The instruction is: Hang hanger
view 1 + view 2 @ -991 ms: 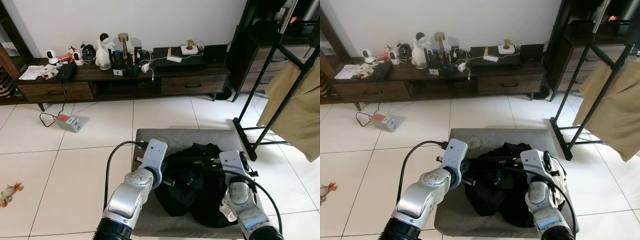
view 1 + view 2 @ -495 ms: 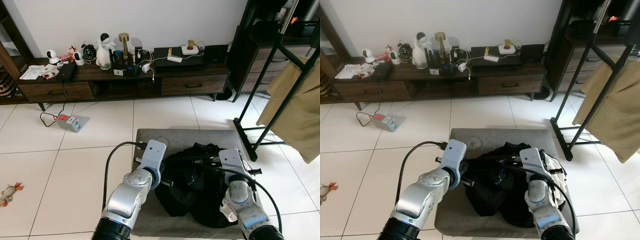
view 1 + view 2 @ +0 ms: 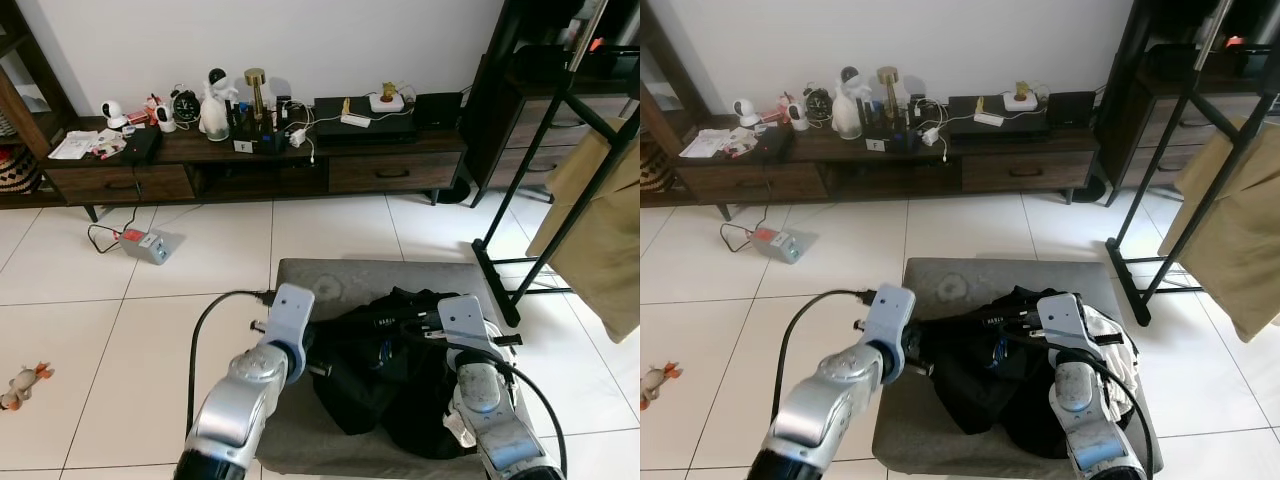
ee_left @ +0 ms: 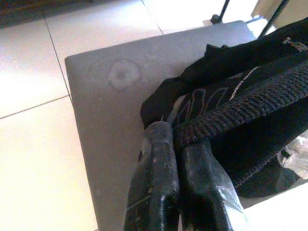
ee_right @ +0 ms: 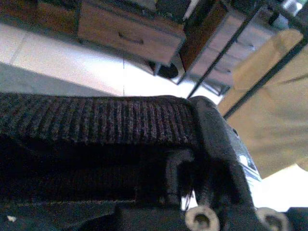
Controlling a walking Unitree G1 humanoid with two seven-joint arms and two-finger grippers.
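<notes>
A black garment (image 3: 385, 370) lies bunched on a grey floor cushion (image 3: 330, 280). Its ribbed band (image 4: 240, 106) is stretched between my two grippers just above the pile. My left gripper (image 4: 175, 144) is shut on the band's left end, at the cushion's left side (image 3: 925, 365). My right gripper (image 3: 422, 325) holds the other end; the ribbed band (image 5: 96, 120) runs across its fingers (image 5: 216, 139). No hanger can be made out among the cloth.
A black clothes rack (image 3: 560, 170) stands at the right with a beige garment (image 3: 600, 240) on it. A low wooden console (image 3: 250, 160) with small items runs along the far wall. A power strip (image 3: 145, 245) and a toy (image 3: 25, 385) lie on the tiles.
The camera has shifted slightly. My left gripper has drawn a little to the left with the band, pulling it tighter. The right gripper has stayed about where it was.
</notes>
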